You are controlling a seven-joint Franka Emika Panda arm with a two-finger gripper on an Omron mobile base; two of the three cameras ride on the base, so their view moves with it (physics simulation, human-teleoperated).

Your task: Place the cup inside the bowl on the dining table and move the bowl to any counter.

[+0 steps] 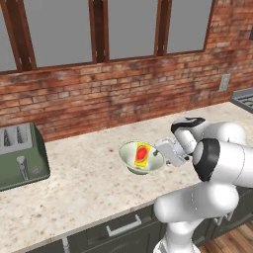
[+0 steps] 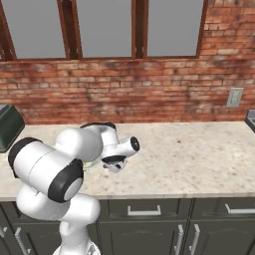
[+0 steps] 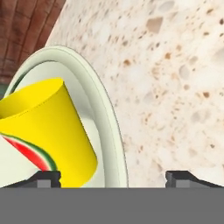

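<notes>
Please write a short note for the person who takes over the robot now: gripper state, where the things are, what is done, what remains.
Gripper: open, holding nothing, its fingertips on either side of the bowl's rim.
Bowl: on the counter below the brick wall, beside the arm.
Cup: lying tilted inside the bowl.
Done: cup is in the bowl; bowl is on a counter.
Left: probably only to back the gripper away without knocking the rim.
</notes>
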